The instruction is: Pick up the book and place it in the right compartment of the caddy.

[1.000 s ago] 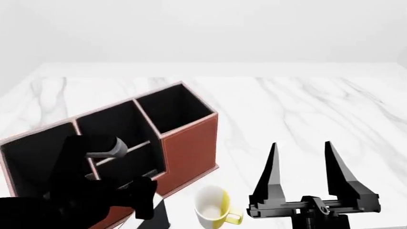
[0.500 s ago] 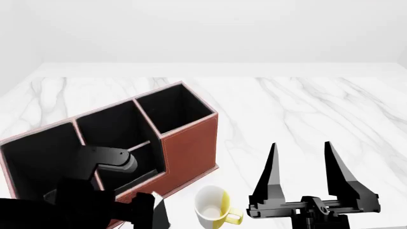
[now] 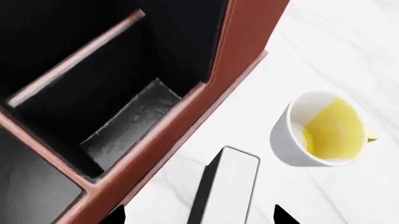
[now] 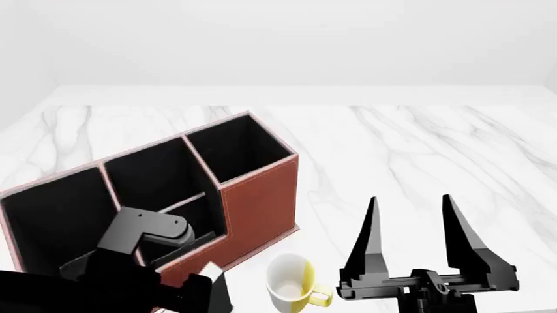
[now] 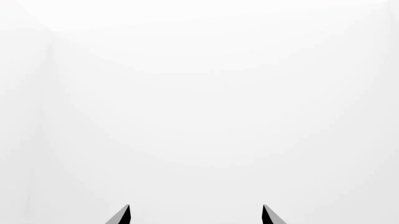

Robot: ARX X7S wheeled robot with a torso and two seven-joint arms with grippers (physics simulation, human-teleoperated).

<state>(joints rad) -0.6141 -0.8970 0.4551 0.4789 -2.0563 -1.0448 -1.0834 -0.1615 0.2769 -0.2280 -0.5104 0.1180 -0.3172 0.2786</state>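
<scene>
**Book stands on marble beside the caddy, both claws spread**

No brand, label or writing can be read on anything in view.

The room is plain white, walls and background without feature. The white marble table with grey veins fills most of the head view.

The caddy is the largest thing on it, reddish-brown outside with pale edges and a black lining, set at an angle to the robot. Its right compartment, the tallest section with a square mouth, holds nothing that can be seen. In the left wrist view the split middle section shows a grey floor.

The left arm lies low in front of the caddy. The left gripper has its two tips wide apart at the frame edge, with the book standing on the table between them; no contact shows. The book is upright, dark cover and white page edges, just beside the caddy's front wall and not touching it.

The right gripper hovers over bare marble to the right, its long black fingers spread and holding nothing.

The white mug with yellow inside stands near the book, between the two grippers.
</scene>
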